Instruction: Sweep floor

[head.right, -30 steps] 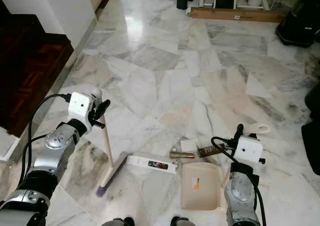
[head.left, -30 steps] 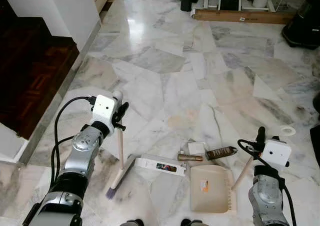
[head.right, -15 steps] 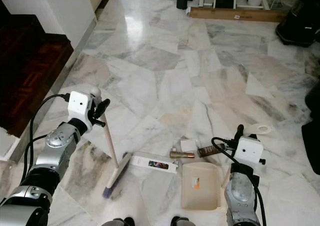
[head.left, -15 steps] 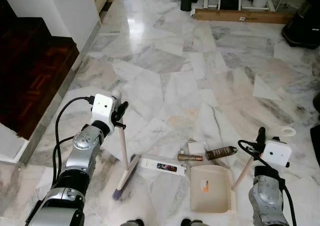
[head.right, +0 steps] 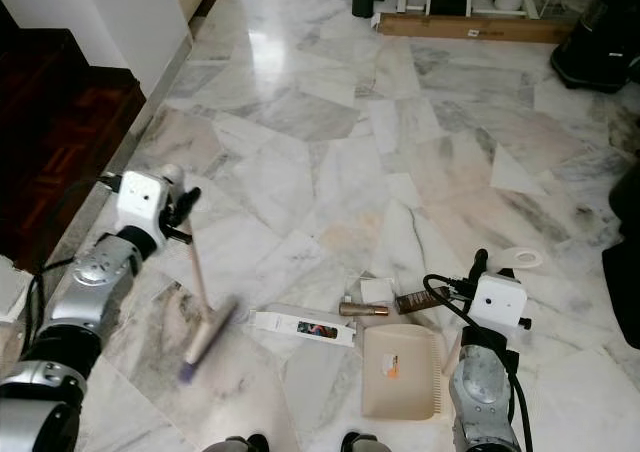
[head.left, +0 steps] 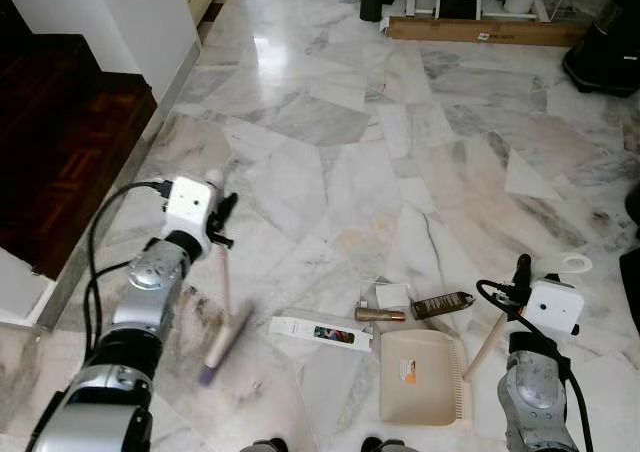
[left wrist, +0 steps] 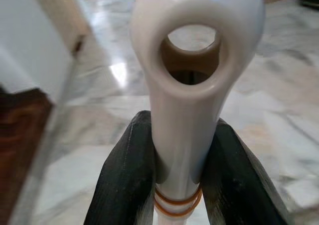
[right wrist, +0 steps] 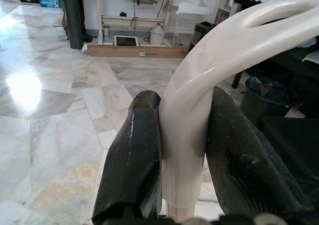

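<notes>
Both sets of jaws are clamped tight: the left gripper (left wrist: 177,185) has its two black fingers (left wrist: 122,185) squeezed around the cream plastic top of the wooden-handled broom (head.left: 222,307), and the right gripper (right wrist: 184,170) is pinched around the curved cream handle of the beige plastic dustpan (head.left: 424,377). Broom head is down on the white-and-grey marble floor (head.left: 330,122) at the robot's left, blurred, with purple bristles at the low end. Well apart from it, the dustpan lies flat on the floor in front of the robot's right arm, with its wooden stick slanting up to that gripper. Just beside the pan's far edge sit a long white box with a dark printed label (head.left: 320,330), a small bronze-coloured tube (head.left: 381,315), a dark brown tube (head.left: 441,305) and a small white square packet (head.left: 392,295). A white tape ring (head.left: 575,263) lies further off to the right. Dark wood flooring (head.left: 60,142) is off to the left.
</notes>
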{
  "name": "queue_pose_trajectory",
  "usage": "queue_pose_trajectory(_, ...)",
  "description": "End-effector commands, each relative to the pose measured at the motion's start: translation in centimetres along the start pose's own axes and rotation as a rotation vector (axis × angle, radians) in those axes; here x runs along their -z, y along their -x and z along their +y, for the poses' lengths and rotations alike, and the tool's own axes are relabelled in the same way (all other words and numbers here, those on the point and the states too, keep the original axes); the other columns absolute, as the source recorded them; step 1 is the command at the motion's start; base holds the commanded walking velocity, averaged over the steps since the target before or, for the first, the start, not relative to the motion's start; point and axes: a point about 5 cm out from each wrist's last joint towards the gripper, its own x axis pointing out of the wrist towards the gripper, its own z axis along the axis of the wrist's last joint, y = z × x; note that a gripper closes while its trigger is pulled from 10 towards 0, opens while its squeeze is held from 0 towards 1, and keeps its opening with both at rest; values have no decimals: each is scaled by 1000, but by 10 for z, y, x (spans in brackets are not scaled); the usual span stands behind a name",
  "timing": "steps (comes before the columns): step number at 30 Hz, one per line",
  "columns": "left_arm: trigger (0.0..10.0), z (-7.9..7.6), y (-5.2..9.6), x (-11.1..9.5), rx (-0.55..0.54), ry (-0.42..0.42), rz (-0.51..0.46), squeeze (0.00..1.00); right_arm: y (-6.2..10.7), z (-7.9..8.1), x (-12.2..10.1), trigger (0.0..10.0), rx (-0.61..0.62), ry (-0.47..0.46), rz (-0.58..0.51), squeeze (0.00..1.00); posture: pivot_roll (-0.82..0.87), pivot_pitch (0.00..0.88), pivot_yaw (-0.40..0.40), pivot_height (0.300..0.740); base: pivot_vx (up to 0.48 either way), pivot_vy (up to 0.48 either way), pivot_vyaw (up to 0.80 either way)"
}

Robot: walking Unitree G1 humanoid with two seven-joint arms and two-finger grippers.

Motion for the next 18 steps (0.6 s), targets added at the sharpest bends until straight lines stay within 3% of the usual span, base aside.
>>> queue_pose_trajectory(1,10000,6,0,-2,-25,-19,-14,361,6,-2,5,10000,-2,5,17,0,99,187,52,740,0,0,0)
queue_pose_trajectory(6,10000,-5,-2,7,-28,28,9,361,5,-2,4,10000,-5,7,12,0,85,185,47,740,0,0,0)
queue_pose_trajectory(14,10000,-33,-8,14,-22,207,12,357,4,-5,1,10000,-6,10,-2,0,59,183,36,740,0,0,0)
queue_pose_trajectory(18,10000,-38,-9,14,-16,221,12,357,4,-6,1,10000,-1,5,-3,0,55,184,32,740,0,0,0)
